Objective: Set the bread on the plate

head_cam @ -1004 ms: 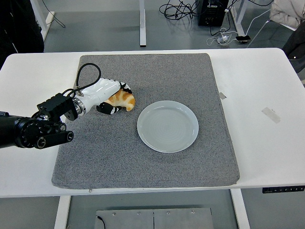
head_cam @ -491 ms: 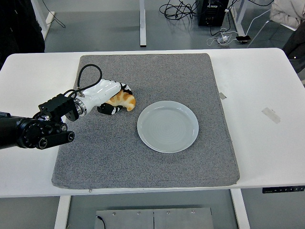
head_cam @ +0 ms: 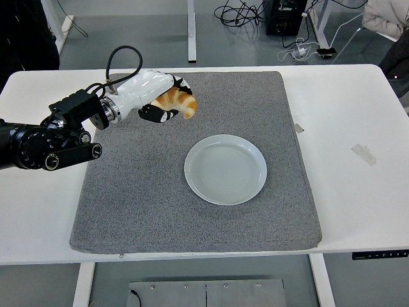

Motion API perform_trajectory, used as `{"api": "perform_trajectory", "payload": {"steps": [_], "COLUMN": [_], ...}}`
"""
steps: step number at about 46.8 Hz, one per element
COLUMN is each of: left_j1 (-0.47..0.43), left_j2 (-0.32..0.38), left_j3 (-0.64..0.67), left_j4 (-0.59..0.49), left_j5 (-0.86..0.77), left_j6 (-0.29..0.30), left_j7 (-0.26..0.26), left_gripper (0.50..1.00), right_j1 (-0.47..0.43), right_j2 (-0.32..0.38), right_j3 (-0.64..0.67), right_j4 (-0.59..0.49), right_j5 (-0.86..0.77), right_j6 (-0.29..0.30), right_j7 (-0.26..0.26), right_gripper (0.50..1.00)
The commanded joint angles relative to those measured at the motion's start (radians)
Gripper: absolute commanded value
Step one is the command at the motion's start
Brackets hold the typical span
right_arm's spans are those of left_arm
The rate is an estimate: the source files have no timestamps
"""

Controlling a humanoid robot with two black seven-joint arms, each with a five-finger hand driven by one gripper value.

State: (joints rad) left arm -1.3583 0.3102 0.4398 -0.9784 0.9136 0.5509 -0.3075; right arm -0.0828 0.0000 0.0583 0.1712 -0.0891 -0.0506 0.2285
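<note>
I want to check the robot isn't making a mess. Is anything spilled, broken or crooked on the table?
Nothing stands out. The left robot hand holds the bread whole, the plate lies flat and bare on the grey mat, and I see no crumbs or spills on the white table.

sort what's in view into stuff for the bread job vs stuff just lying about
Job in hand:
bread, held in the left hand
plate, empty
grey mat under it

Just lying about:
tape strips on the white table
cables on the floor
</note>
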Motion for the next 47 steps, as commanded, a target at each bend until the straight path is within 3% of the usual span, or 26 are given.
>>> {"api": "perform_trajectory", "payload": {"steps": [1, 13, 25, 47], "left_j1": [-0.015, -0.016, -0.007, 0.065], "left_j2": [0.001, 0.01, -0.003, -0.121], "left_j3": [-0.007, -0.102, -0.116, -0.073], "left_j4": [-0.02, -0.098, -0.105, -0.046], "left_j5": [0.024, 0.154, 0.203, 0.212], "left_j6": [0.006, 0.014, 0.023, 0.023], "left_j7": [-0.007, -0.018, -0.018, -0.018], "left_gripper": [0.5, 0.5, 0.5, 0.5], "right_j1": [0.0, 0.0, 0.0, 0.0], "right_j2": [0.0, 0.0, 0.0, 0.0], "right_j3": [0.0, 0.0, 0.0, 0.0], "right_j4": [0.001, -0.001, 0.001, 0.001], "right_j5": [0.0, 0.0, 0.0, 0.0], "right_j6": [0.0, 0.0, 0.0, 0.0], "right_j7": [0.0, 0.0, 0.0, 0.0], "right_gripper": [1.0, 1.0, 1.0, 1.0]}}
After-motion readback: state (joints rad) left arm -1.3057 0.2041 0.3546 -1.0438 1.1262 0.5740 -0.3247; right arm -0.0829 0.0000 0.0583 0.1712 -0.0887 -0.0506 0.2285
